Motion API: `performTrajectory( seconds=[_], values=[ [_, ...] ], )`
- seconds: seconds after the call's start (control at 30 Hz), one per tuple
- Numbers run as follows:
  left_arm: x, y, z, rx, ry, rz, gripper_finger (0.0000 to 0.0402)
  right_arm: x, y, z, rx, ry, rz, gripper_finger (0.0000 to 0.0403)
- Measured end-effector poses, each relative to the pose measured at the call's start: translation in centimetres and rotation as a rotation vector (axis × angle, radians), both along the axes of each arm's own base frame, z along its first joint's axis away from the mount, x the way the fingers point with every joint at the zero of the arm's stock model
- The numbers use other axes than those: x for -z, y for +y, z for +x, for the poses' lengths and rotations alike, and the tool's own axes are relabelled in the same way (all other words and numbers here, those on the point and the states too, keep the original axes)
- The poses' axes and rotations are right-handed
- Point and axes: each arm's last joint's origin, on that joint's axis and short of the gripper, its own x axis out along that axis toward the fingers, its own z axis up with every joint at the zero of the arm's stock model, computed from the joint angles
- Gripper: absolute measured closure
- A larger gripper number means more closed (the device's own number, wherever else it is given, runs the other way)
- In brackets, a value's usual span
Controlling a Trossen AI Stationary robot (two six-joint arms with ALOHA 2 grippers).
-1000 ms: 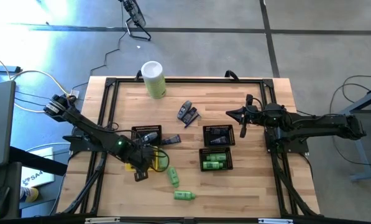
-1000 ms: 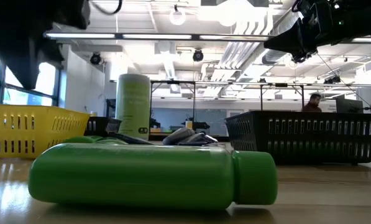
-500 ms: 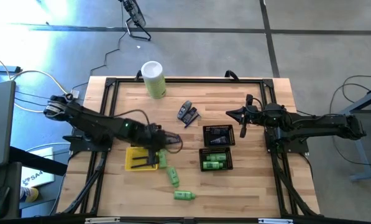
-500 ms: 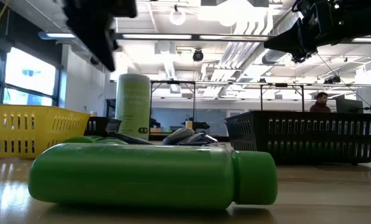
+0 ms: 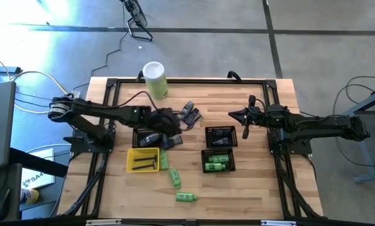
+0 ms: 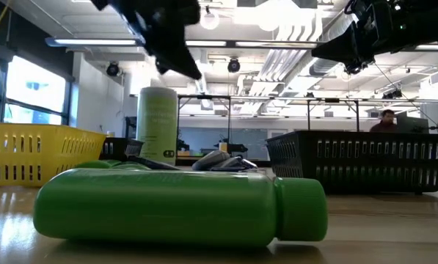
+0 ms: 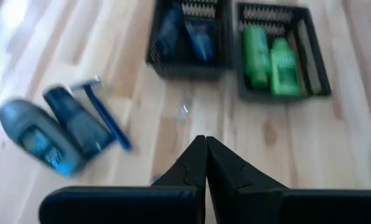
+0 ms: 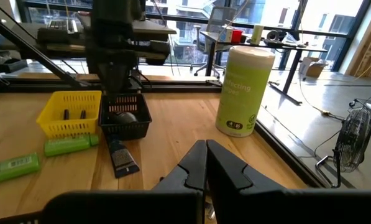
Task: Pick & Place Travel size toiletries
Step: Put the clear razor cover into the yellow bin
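Three green bottles (image 5: 164, 160) (image 5: 175, 179) (image 5: 186, 197) lie on their sides on the wood near the yellow tray (image 5: 132, 164); the nearest one fills the low view (image 6: 182, 205). Two dark grey tubes (image 7: 51, 134) and a blue razor (image 7: 104, 115) lie at the table's middle, toward the far edge. My left gripper (image 5: 178, 123) (image 7: 205, 142) hangs shut and empty above the table, between the left black basket (image 5: 147, 137) and the two right baskets. My right gripper (image 5: 232, 115) (image 8: 205, 144) waits shut and empty at the right.
A black basket (image 7: 188, 37) holds dark tubes, and the one beside it (image 7: 278, 53) holds green bottles. A tall pale-green canister (image 5: 156, 80) stands at the far edge. A dark packet (image 8: 120, 158) lies beside the left basket. Bare wood lies along the near right.
My left gripper has swung from over the yellow tray toward the far edge and the table's right, rising a little and turning, and now hangs past the left black basket. It has stayed shut. The yellow tray, hidden under it before, now shows.
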Motion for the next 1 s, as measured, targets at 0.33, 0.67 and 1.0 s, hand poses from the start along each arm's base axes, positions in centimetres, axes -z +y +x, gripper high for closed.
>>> performTrajectory(
  seconds=[0.33, 0.67, 1.0],
  values=[
    [3.5, 0.6, 2.5, -0.018, 0.057, -0.001, 0.0401, 0.0, 0.0, 0.0, -0.001, 0.003, -0.011, 0.0400],
    [7.2, 0.6, 5.6, -0.023, 0.016, -0.002, 0.0401, 0.0, 0.0, 0.0, -0.001, 0.004, -0.010, 0.0400],
    [8.4, 0.6, 6.6, -0.039, -0.022, -0.019, 0.0401, 0.0, 0.0, 0.0, -0.001, 0.003, -0.011, 0.0400]
  ],
)
